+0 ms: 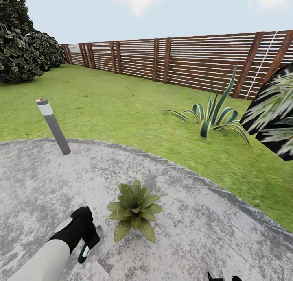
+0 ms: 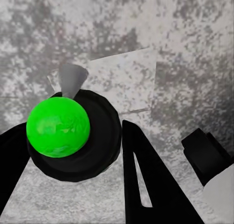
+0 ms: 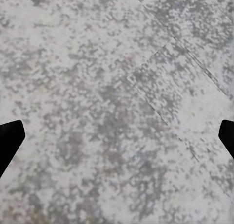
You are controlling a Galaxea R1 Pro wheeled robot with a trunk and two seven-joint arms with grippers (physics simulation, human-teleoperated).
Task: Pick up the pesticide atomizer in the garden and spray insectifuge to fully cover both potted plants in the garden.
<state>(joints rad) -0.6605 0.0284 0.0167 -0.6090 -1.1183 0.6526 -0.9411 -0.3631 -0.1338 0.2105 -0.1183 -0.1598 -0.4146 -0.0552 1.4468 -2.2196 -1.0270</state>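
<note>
One potted plant (image 1: 135, 210), a low rosette of broad green leaves, stands on the grey paved circle (image 1: 203, 228) of the garden. Just to its left my left gripper (image 1: 87, 237) is shut on the pesticide atomizer (image 1: 85, 252), whose dark-green body with a white band hangs below the fingers. In the left wrist view the atomizer (image 2: 73, 131) appears end-on as a dark round body with a bright green centre and a grey tip, between the black fingers (image 2: 146, 180). My right gripper (image 3: 117, 136) is open over bare paving, its fingertips (image 3: 9, 139) far apart.
A grey bollard light (image 1: 53, 126) stands at the paving's far left edge. On the lawn beyond grow a striped agave (image 1: 213, 118) and a large dark leafy plant (image 1: 276, 110) at the right. The brown slat fence (image 1: 183, 61) bounds the back; dark shrubs (image 1: 20, 41) fill the far left.
</note>
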